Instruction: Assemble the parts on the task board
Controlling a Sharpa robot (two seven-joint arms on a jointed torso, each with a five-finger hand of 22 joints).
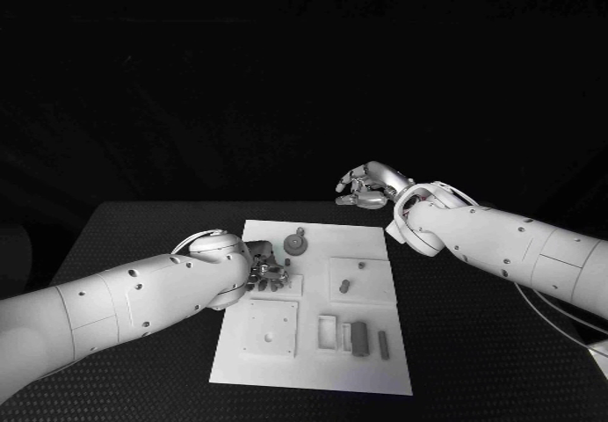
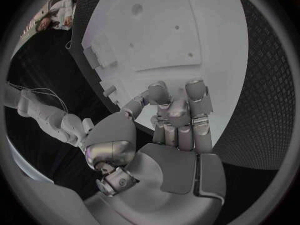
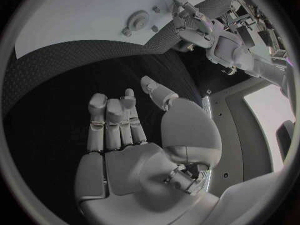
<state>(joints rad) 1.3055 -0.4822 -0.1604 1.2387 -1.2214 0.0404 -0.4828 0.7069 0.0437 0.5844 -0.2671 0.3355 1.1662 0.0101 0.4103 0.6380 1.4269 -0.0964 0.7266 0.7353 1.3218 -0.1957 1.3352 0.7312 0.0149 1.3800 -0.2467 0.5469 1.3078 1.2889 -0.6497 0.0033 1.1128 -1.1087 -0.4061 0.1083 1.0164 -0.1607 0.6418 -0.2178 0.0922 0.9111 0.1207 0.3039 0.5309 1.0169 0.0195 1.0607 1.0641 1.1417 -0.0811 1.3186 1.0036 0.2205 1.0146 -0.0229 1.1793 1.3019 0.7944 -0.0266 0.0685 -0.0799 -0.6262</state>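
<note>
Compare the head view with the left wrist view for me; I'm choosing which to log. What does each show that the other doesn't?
Head view alone: the right robot hand raised beyond the board's far edge, holding nothing, and the grey parts along the board's near edge. Left wrist view alone: the left robot hand's palm side, fingers curled. Both share the white task board and the left robot hand over it.

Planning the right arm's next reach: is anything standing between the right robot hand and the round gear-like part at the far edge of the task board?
Nothing visible does. The right robot hand hangs empty beyond the task board; only bare table and board separate it from the round part.
</note>
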